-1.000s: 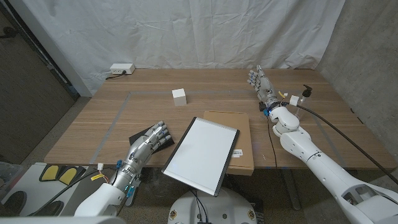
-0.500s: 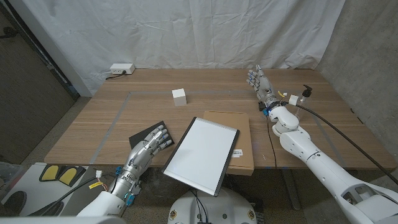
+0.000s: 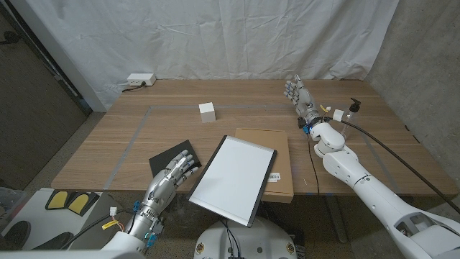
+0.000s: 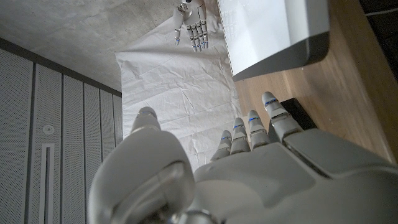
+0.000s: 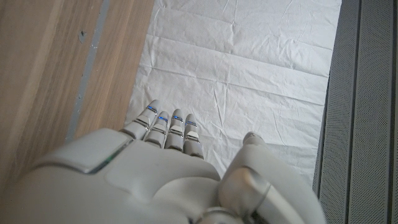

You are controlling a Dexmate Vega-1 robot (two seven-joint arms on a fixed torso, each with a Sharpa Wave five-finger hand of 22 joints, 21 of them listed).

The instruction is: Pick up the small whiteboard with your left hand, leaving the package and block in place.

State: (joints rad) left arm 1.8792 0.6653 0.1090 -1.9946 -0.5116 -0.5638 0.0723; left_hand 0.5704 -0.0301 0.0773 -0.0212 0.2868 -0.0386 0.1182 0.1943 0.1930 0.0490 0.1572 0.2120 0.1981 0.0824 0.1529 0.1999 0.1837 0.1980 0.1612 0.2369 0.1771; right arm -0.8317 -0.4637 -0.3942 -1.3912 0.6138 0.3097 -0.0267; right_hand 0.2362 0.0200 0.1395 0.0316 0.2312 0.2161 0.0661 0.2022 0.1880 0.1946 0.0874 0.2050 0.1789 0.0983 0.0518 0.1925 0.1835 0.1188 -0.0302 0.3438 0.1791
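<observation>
Two robot arms reach in over a wooden table [image 3: 108,137] from its near edge. Nearest, at the front left, the left hand [image 3: 172,173] hovers with its fingers [image 3: 188,162] stretched out and slightly apart, holding nothing; they point toward the small whiteboard [image 3: 233,178] just beside them without touching it. Under that hand a flat black pad [image 3: 164,155] lies on the wood. The whiteboard, white with a grey rim, rests tilted at the middle of the near edge, its closest corner hanging out past the table's front and its far right side lying on top of the package [image 3: 277,155], a flat brown cardboard piece with a small white label near its right edge. In the left wrist view the left hand [image 4: 261,162] shows the same straight, empty fingers, with the whiteboard's rim [image 4: 283,56] beyond them. Farther back, left of centre, a small white block [image 3: 207,111] stands alone on the wood, well apart from the package. On the far right, the right hand [image 3: 300,96] is raised with fingers straight and close together, empty; the right wrist view shows it [image 5: 168,162] the same way. At the far left corner sits a white power strip [image 3: 139,80], and a wrinkled white sheet [image 3: 215,36] hangs behind the table.
</observation>
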